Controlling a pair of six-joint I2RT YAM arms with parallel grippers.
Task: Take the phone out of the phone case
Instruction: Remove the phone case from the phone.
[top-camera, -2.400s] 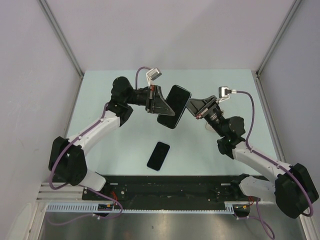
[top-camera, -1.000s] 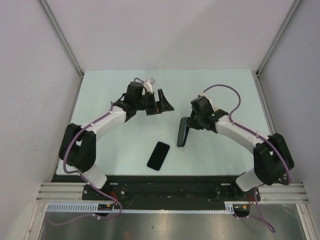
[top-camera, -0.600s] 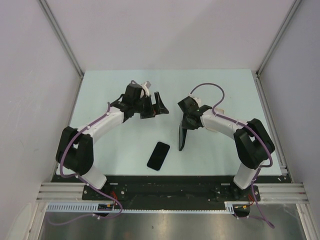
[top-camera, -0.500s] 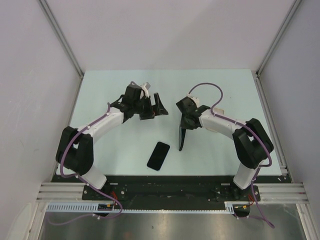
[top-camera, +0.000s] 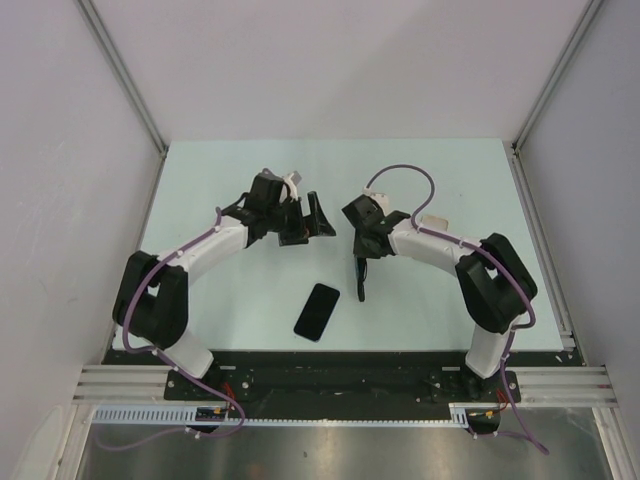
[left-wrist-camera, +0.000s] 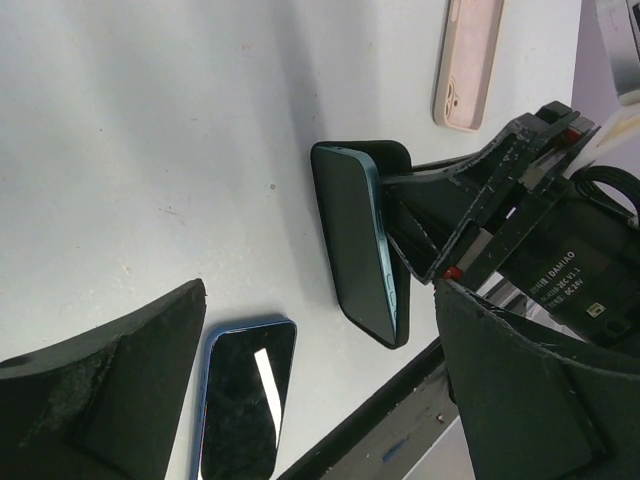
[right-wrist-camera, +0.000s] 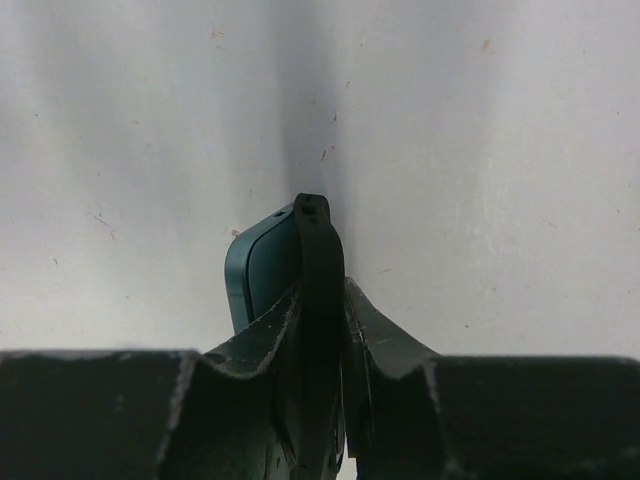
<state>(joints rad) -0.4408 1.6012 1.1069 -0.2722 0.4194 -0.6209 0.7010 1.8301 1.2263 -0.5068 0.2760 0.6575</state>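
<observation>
A teal phone (left-wrist-camera: 352, 235) in a black phone case (right-wrist-camera: 318, 250) stands on edge on the table, seen edge-on from above as the phone case (top-camera: 358, 278). My right gripper (right-wrist-camera: 320, 288) is shut on the case's rim, with the teal phone (right-wrist-camera: 258, 262) showing just left of the case. In the top view the right gripper (top-camera: 361, 250) grips it from above. My left gripper (top-camera: 318, 215) is wide open and empty, a short way left of the case. In its own view the left gripper (left-wrist-camera: 318, 290) looks across at it.
A second, blue-edged phone (top-camera: 317, 311) lies flat, screen up, near the table's front edge; it also appears as the blue-edged phone (left-wrist-camera: 240, 400). A pink empty case (left-wrist-camera: 468, 60) lies farther back on the right. The black base rail (top-camera: 340, 370) runs along the near edge.
My left gripper has let go of the cased phone and stays open. My right arm has lowered the cased phone onto its edge on the table and shifted it slightly toward the near edge.
</observation>
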